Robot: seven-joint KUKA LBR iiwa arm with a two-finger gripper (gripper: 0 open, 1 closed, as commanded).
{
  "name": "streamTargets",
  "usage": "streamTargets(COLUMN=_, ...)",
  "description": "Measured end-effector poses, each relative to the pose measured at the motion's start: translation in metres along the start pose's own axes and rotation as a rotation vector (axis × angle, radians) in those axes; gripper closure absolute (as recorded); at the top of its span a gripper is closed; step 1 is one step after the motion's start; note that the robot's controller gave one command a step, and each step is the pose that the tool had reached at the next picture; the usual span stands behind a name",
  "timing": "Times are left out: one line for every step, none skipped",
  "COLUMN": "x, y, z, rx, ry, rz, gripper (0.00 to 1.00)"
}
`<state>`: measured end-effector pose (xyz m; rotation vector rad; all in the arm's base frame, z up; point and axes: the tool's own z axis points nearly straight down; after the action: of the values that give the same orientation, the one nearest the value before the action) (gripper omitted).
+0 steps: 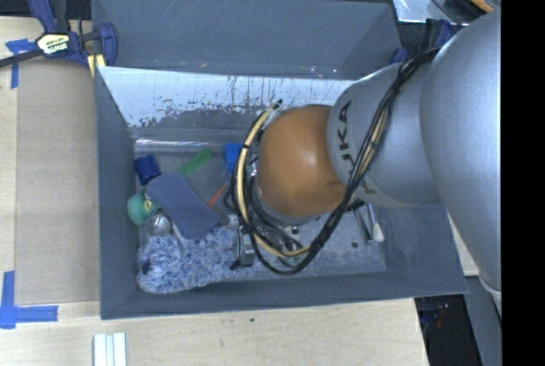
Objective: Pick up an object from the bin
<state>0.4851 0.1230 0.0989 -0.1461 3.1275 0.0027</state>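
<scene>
The speckled blue-and-white cloth [180, 264] lies near-left on the grey bin [255, 32] floor. My gripper [246, 247] sits at its right end under the orange cover [294, 160]; I cannot tell its state. Beyond lie a slate-blue pad [183, 203] and a green ball [136, 208].

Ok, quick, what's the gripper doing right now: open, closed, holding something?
Gripper: cannot be told; it is low in the bin, by the speckled blue-and-white cloth.
</scene>
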Motion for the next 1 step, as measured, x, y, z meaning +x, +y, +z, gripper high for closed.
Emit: streamTargets(x=-0.0001, y=-0.0002, z=-0.0514, rx=0.0, ry=0.002, rz=0.001, gripper=1.0)
